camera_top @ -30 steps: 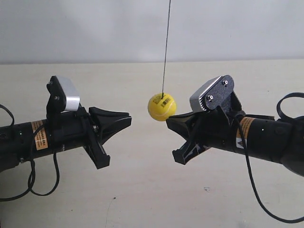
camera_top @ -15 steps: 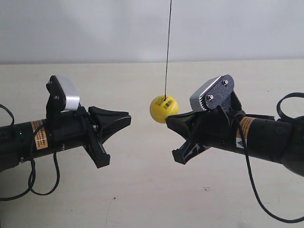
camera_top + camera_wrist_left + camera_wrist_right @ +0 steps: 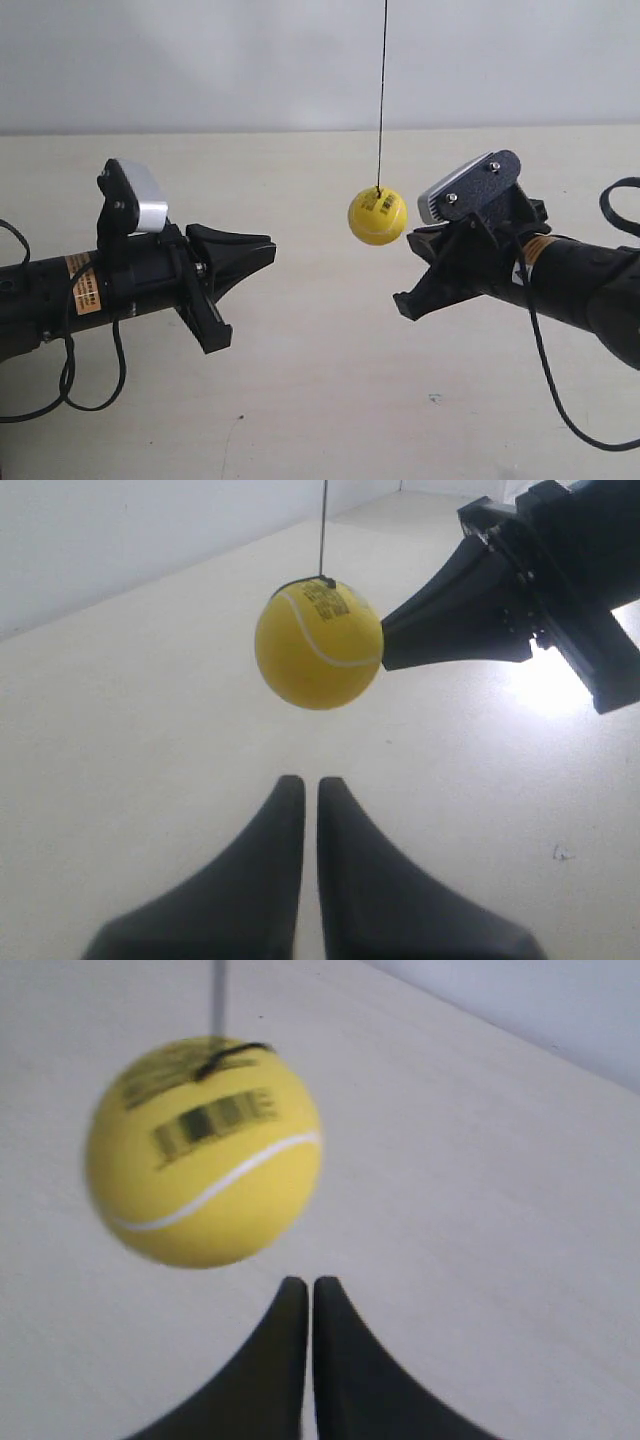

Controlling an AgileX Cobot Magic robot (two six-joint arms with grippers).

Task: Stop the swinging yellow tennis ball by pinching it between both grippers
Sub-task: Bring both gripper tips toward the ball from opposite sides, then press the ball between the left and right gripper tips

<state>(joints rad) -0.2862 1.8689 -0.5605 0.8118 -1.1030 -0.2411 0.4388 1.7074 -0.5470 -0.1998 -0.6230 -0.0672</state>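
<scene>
Risking a glancing knock instead of a pinch: could bat the yellow tennis ball (image 3: 377,217) sideways and feed the swing by closing in at the wrong instant, with it hanging free on its string (image 3: 382,100) and smeared in the right wrist view, so probably moving. Could also squirt it out from between the narrow pointed tips, given a round fuzzy surface and little to bear on unless pressed along one line through its middle. Could pass under it too, judging by the exterior view: seems to hang a little above the line of both tips. Could foul the string if aimed high, up by the barcode sticker (image 3: 210,1115).

Hangs well clear of the worktop (image 3: 320,420), between the two arm ends but not centred: just beside the tip of the right gripper (image 3: 303,1288), at the exterior view's right, and well apart from the left gripper (image 3: 303,790), at the exterior view's left. Appears to touch neither in the exterior view; overlaps the right gripper's tip in the left wrist view, so cannot rule out contact there. Both sets of jaws drawn together to a thin slit, gripping nothing.
</scene>
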